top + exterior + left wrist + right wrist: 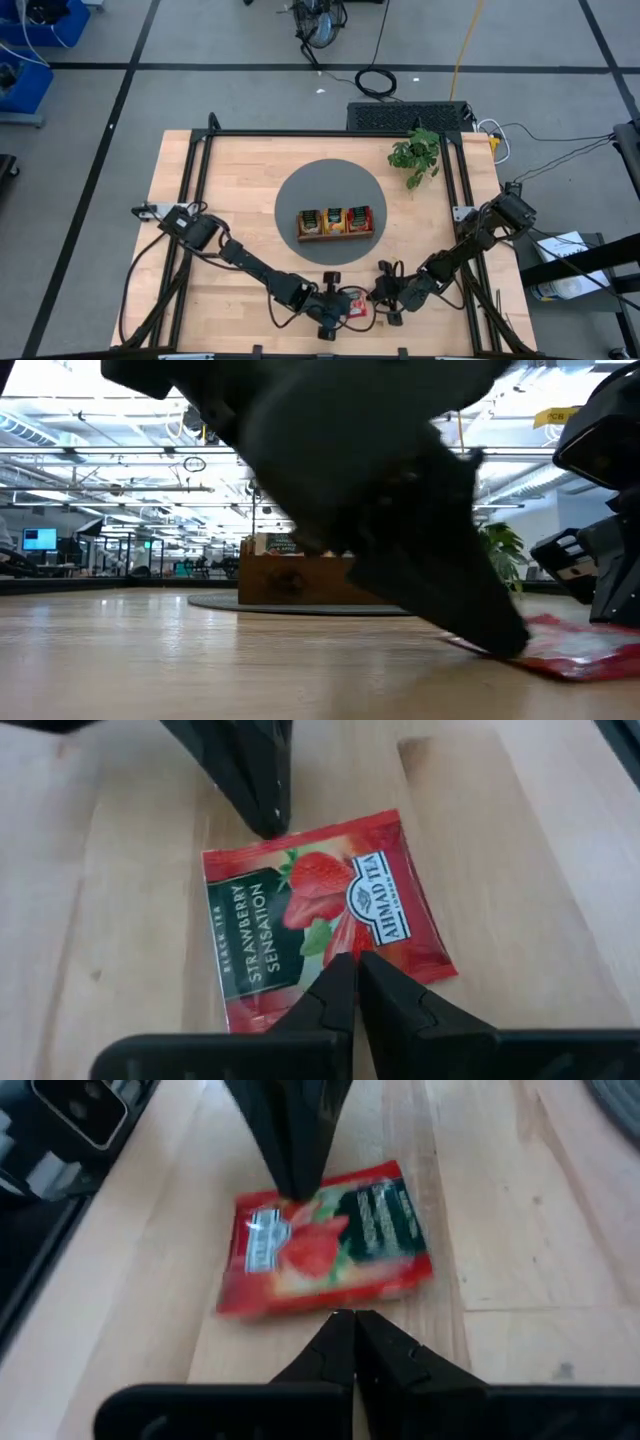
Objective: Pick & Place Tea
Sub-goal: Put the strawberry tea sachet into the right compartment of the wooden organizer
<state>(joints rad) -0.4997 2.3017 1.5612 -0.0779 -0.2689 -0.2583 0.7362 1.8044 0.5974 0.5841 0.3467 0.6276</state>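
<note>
One red tea sachet (320,920), printed with a strawberry and a white label, lies flat on the wooden table (240,190) near its near edge (358,309). My left gripper (355,962) is shut, its tips on the sachet's label end; the low view shows it slanting down onto the sachet (575,650). My right gripper (350,1318) is shut too and faces the left one from the sachet's opposite edge. More tea sachets stand in the brown wooden tray (335,222) at the table's middle. My left gripper presses its shut fingertips (340,982) on the sachet's top face just inside the edge beside the white label (375,900). It slants down from the table's left. The sachet lies on the table under them. My right gripper has its shut fingertips (268,820) at the sachet's opposite edge (290,838), slanting down from the table's right. Whether the tips touch that edge or stand just short of it, I cannot tell.
The tray sits on a round grey mat (300,185). A small green plant (416,153) stands at the far right. Black frame rails (195,180) run along the table's sides. Bare wood lies left of the grippers; the table's near edge is close behind them.
</note>
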